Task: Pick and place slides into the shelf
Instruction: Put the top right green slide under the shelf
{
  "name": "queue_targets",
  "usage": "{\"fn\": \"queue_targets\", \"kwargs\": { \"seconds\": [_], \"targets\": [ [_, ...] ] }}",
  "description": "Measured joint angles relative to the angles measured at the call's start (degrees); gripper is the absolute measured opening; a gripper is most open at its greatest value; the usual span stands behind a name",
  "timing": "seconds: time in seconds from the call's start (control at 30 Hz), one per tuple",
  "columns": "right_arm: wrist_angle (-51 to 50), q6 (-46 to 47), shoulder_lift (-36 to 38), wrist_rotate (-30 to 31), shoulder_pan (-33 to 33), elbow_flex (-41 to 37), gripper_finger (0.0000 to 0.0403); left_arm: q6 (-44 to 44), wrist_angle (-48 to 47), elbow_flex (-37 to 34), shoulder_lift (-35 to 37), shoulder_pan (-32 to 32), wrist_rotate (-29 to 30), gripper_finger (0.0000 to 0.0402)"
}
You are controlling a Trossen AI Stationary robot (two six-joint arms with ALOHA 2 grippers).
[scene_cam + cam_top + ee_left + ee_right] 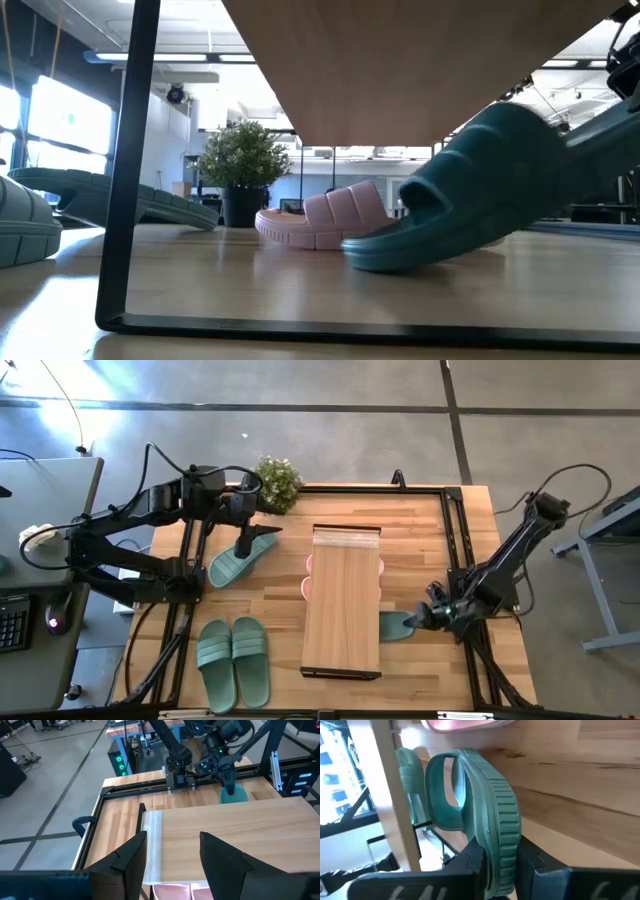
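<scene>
The right claw (428,618) grips a green slide (398,625) by its heel edge, toe poking under the shelf (342,600). Next: push it further in, then release. The left claw (243,547), open, hovers over another slide (238,561).

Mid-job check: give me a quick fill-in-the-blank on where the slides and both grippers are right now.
1. The right gripper is shut on a sage green soft ____ at the low light-wood shelf.
2. The light ____ slides already lie under the shelf's plank top.
3. The left gripper is ____, holding nothing.
4. A pair of sage green slides lies side by side on the wooden tabletop on the ____ arm's side.

Missing words: slide; pink; open; left
</scene>
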State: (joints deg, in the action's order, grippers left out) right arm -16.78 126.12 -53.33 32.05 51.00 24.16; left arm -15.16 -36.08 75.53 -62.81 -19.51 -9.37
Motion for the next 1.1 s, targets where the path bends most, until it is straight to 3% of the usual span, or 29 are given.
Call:
{"fn": "queue_targets", "kwargs": {
  "seconds": [0.3, 0.53, 0.93, 1.1],
  "targets": [
    [14.3, 0.5, -16.1, 6.8, -0.5, 0.0, 0.0034, 0.4, 0.0, 0.0, 0.0, 0.0, 0.0, 0.0166],
    [21.5, 0.8, -24.6, 8.4, -3.0, 0.0, 0.0034, 0.7, 0.0, 0.0, 0.0, 0.0, 0.0, 0.0166],
    [25.4, 0.1, -29.2, 6.3, -3.4, 0.0, 0.0034, 1.4, -0.9, 0.0, 0.0, 0.0, 0.0, 0.0166],
    [25.3, -0.2, -29.2, 4.8, -3.3, 0.0, 0.0034, -1.5, -16.1, -0.2, 0.0, 0.0, 0.1, 0.0166]
  ]
}}
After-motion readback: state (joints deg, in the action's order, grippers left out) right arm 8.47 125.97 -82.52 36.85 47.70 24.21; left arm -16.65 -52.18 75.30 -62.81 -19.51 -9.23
